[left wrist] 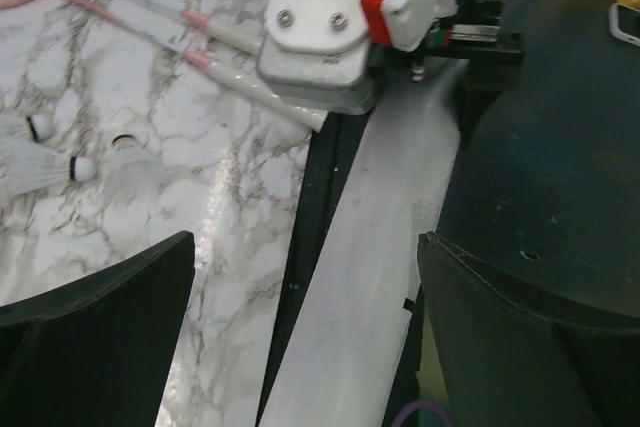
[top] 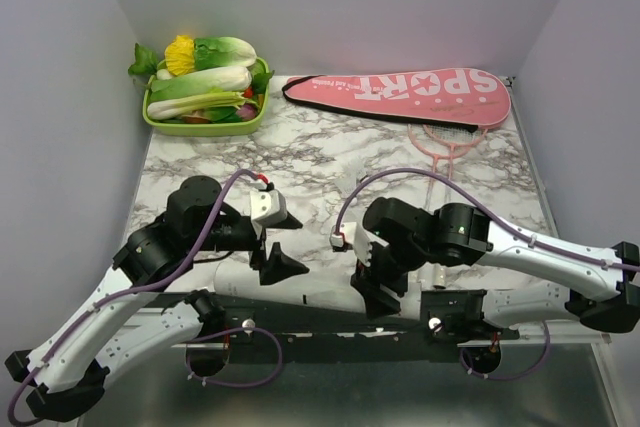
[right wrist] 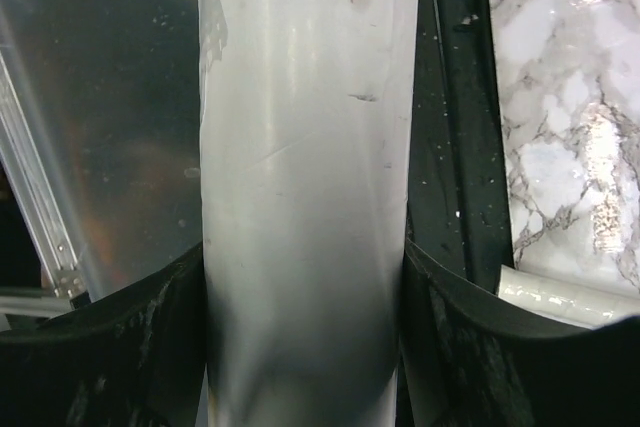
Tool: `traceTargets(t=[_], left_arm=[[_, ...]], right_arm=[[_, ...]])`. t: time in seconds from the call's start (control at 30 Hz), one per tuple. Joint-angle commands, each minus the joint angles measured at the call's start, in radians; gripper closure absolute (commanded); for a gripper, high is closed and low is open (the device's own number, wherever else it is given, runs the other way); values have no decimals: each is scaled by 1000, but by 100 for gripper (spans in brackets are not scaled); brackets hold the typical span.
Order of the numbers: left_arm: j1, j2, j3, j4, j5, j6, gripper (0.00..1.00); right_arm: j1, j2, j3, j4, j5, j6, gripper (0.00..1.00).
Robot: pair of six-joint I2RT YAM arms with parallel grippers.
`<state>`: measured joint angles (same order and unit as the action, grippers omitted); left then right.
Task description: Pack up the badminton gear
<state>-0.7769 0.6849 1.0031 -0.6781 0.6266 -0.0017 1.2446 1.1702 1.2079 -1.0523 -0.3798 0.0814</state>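
The left arm (top: 90, 332) and right arm (top: 560, 255) pair white links with bulky black joints, each trailing a purple cable (top: 400, 170). A white two-screw wrist block (left wrist: 312, 42) bears a red connector (left wrist: 374, 5); the left claw (left wrist: 305, 247) has broad matte-black fingers (left wrist: 90, 332).

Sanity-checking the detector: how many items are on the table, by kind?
Pink cover: 1
Rackets: 2
Shuttlecocks: 3 visible
White tube: 1
Vegetable tray: 1
Total: 8

This looks like a robot test lab. Plain white walls (top: 330, 7) box in a small marble-look table (top: 330, 162). The left arm (top: 110, 307) and right arm (top: 540, 252) are bolted to its near edge.
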Motion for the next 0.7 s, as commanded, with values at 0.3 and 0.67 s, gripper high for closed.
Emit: traceTargets(t=[0.3,0.67], left_arm=[[-99,47,-29,92,262,5,1],[-194,108,-27,57,160,17,1]], right_arm=[[29,86,179,-18,-15,-45,58],[33,181,366,-113,32,-63,59]])
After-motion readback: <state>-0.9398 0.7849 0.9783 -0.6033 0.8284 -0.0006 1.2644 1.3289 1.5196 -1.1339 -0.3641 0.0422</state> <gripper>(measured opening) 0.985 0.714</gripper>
